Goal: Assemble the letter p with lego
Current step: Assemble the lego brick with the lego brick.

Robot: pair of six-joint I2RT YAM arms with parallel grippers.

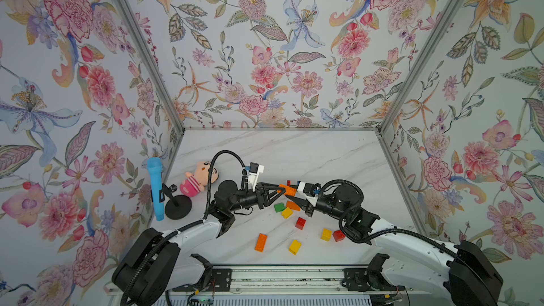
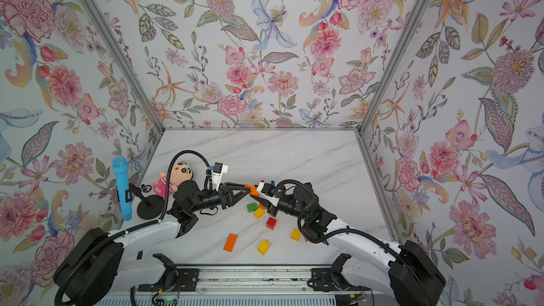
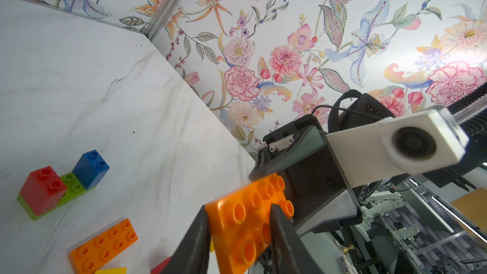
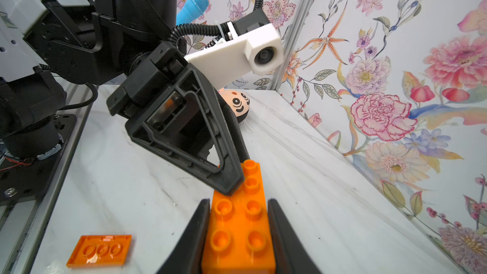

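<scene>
Lighting: bright, even, diffuse in both top views; only faint soft shadows lie under the arms (image 1: 191,228) on the white marble-patterned bench (image 1: 294,148). Wide-angle distortion bows the floral-papered walls (image 1: 88,83) toward the edges. Left wrist view: glare bleaches 1 patch of wall; the orange studded plastic brick (image 3: 245,228) and black left fingers (image 3: 195,246) are blurred. Right wrist view: black right fingers (image 4: 192,238) soft, background sharp.

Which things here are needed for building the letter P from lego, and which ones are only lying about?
Needed:
held orange brick
loose orange brick
flat orange plate
yellow brick
red brick
green brick
red-green-blue stack

Lying about:
pink plush doll
blue microphone
black stand
</scene>
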